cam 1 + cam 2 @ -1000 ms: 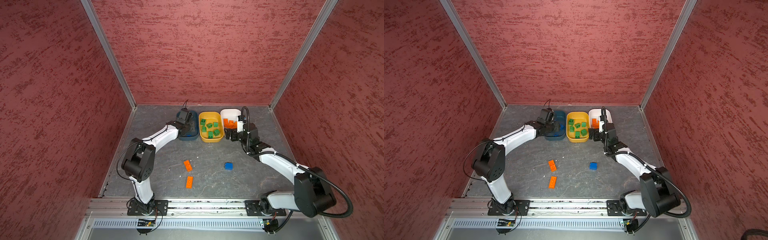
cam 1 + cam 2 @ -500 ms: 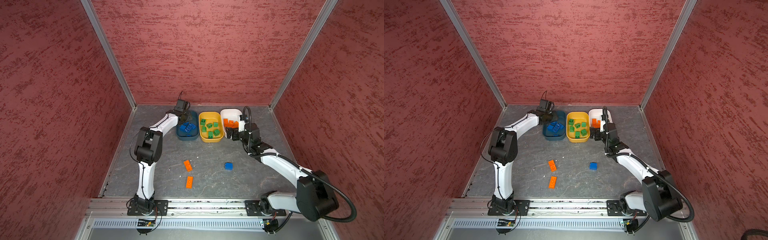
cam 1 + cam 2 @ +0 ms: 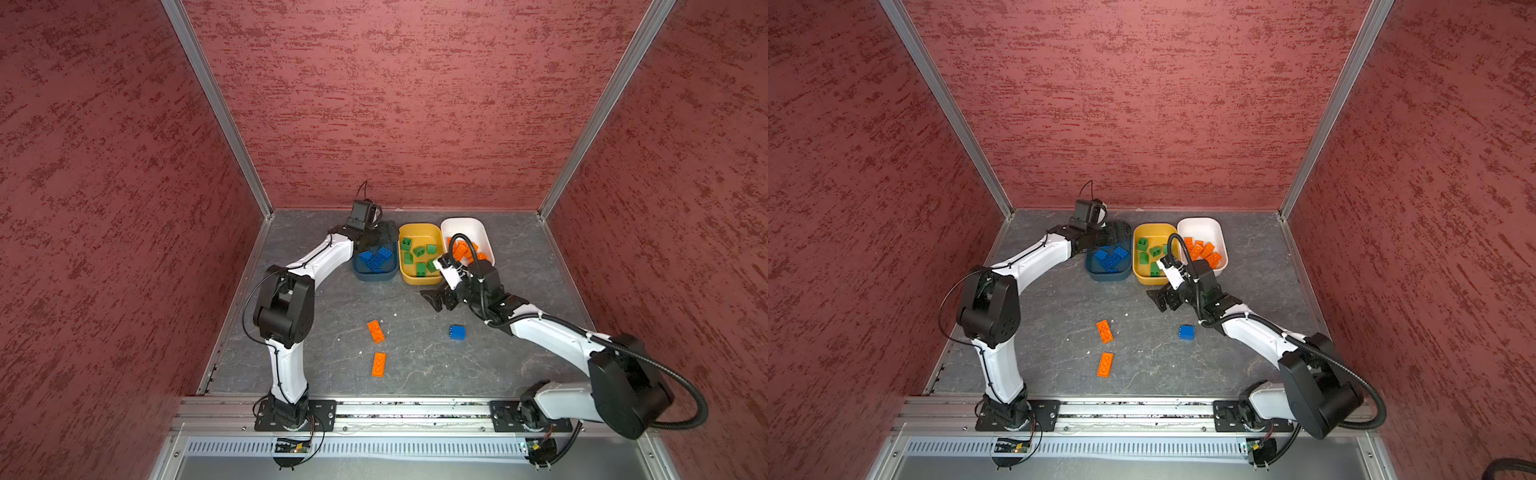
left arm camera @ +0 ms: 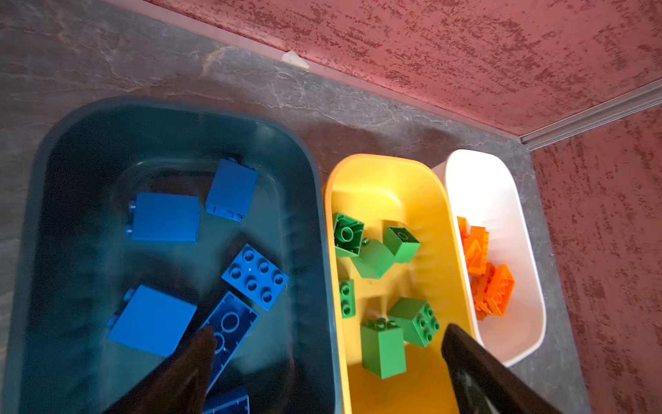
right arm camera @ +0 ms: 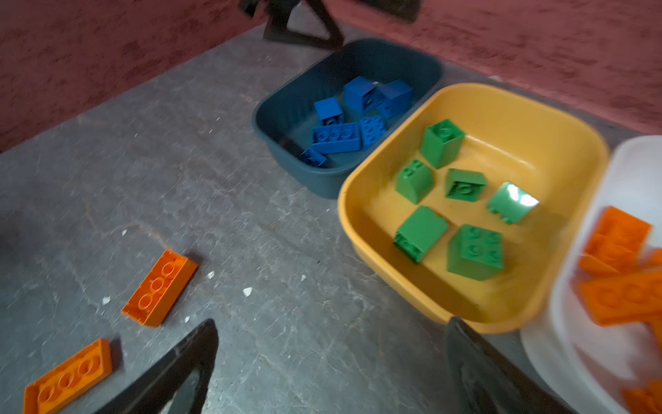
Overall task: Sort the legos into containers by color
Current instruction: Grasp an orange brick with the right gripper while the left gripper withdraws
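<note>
Far end of teal tub (image 3: 374, 277) hidden under left gripper (image 3: 384, 236), jaws wide and empty over blue legos (image 3: 376, 258); white tub (image 3: 465, 226) of orange legos (image 3: 461, 249) partly behind right wrist cable (image 3: 459, 235), yellow tub (image 3: 419, 280) of green legos (image 3: 419, 251) just right of that gripper; right gripper (image 3: 436, 300) spread empty just short of yellow tub, two loose orange bricks (image 3: 375, 331) to its left, blue brick (image 3: 456, 333) just behind.

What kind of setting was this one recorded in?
Probably a lab robot cell, not a home: red textured panels in aluminium framing box in a grey tabletop, and the left arm and right arm bolt to a rail at its front edge.
</note>
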Available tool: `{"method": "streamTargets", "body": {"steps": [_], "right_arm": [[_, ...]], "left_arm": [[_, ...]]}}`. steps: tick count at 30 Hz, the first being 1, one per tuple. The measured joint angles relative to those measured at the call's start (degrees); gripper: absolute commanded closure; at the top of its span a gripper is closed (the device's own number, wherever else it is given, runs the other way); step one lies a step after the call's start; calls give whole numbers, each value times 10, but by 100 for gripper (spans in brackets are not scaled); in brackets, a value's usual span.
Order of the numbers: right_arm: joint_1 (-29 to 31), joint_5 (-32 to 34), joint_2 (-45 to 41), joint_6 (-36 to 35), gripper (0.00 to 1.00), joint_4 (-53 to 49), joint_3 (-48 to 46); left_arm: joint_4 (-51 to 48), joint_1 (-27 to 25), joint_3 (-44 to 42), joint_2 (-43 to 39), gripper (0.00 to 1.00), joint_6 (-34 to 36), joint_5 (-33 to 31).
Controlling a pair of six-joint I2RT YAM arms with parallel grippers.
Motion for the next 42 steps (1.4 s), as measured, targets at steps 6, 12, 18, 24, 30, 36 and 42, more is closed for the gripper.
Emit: {"method": "streamTargets", "body": {"steps": [6,12,18,24,30,36,42], "right_arm": [[77,-28,79,-101,1,-43,47],[131,-42,173,-207,1,-117,136],[162,-53,256,-305,1,-203,237],[178,-70,313,-376,1,-278,308],[191,-73,367,-415,3,-328,367],[201,-63,413,-426,16,-338,414],[203,-54,418,-430,39,-352,420]], "left_arm": [[17,0,-77,-84,0,-6,-59],[18,5,-167,-170,0,-33,-159],[-11,27,-210,-217,1,-61,-217],[-36,47,-236,-238,0,-78,-246],[-42,56,-245,-251,0,-89,-254],[-45,60,-245,-251,0,-95,-256],[-53,60,-252,-254,1,-103,-255]]}}
